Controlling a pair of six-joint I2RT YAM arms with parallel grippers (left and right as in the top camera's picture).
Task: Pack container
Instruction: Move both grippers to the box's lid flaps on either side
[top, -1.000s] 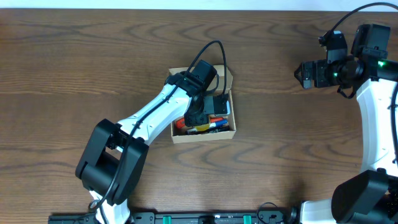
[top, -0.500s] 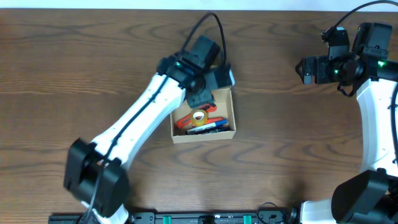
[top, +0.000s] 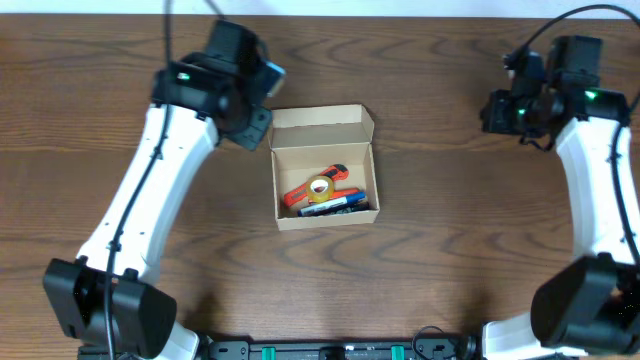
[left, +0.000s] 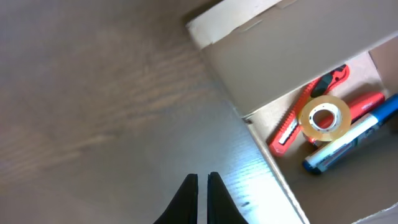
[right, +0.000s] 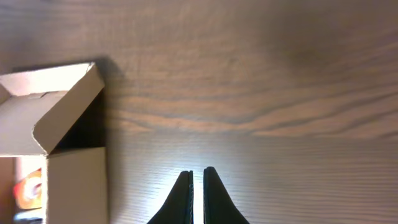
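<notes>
The container (top: 327, 219), a tan cardboard box, stands open at mid-table with its lid flap (top: 320, 118) upright at the far side. Inside lie a red utility knife (left: 289, 124), a roll of clear tape (left: 324, 117), a blue marker (left: 348, 140) and a red marker (left: 364, 102). My left gripper (top: 256, 122) hangs just outside the box's far left corner, shut with nothing between its fingers (left: 203, 177). Far to the right, my right gripper (top: 490, 110) points toward the box and is also shut and empty (right: 198, 171). The right wrist view shows the container (right: 74, 180) at its left edge.
Dark wood-grain table (top: 450, 250) surrounds the box. Cables loop off both wrists. The arm bases sit at the near edge.
My left arm has lifted out of the box and swung up and left, and its jaws have closed empty. The right gripper has shut and shifted slightly.
</notes>
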